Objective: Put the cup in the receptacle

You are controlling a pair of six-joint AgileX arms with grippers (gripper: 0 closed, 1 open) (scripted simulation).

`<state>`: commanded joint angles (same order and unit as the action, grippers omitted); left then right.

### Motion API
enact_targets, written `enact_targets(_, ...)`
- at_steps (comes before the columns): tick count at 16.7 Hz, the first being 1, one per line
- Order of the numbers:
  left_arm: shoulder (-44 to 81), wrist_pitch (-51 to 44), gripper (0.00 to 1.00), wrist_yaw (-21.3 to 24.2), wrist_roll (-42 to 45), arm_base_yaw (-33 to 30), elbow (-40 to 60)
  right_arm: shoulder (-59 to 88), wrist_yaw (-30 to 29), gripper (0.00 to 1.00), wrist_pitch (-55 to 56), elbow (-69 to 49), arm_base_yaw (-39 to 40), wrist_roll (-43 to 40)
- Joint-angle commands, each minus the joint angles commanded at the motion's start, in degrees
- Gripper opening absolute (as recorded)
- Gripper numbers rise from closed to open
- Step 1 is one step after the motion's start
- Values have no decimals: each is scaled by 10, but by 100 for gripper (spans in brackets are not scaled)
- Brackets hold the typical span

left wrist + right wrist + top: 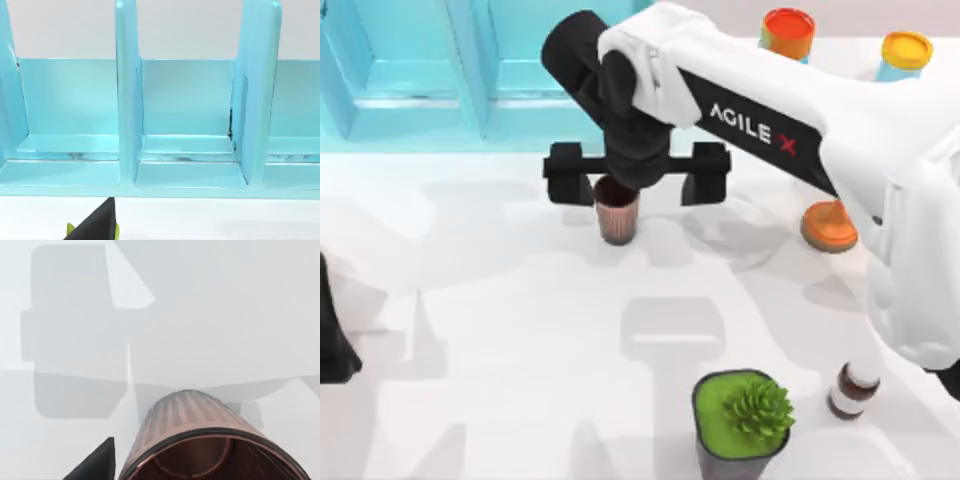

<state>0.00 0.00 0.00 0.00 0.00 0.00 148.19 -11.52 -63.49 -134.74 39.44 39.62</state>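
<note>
The cup (617, 215), a ribbed pinkish-brown tumbler with a dark inside, stands upright on the white table near the middle back. My right gripper (628, 182) hangs directly over it, its black body hiding the cup's rim from above. In the right wrist view the cup (200, 435) sits close under the camera, and one black finger (97, 465) is just beside its wall; the gripper looks open around the cup. The light blue receptacle (420, 70), with divided compartments, stands at the back left, a little behind and left of the cup. The receptacle (190, 150) faces my parked left gripper.
My left arm (332, 335) rests at the left edge. An orange object (830, 225) stands under the right arm. Orange-lidded (787, 32) and yellow-lidded (905, 52) containers stand at the back right. A potted plant (745, 420) and a brown bottle (853, 390) are at the front.
</note>
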Motion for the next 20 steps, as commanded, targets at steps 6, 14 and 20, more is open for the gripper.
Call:
enact_targets(6,0,0,100,0,0,0,0,0,0,85,2,2,0,0)
enact_targets(14,0,0,100,0,0,0,0,0,0,25,2,2,0,0)
enact_targets(20,0,0,100,0,0,0,0,0,0,0,2,2,0,0)
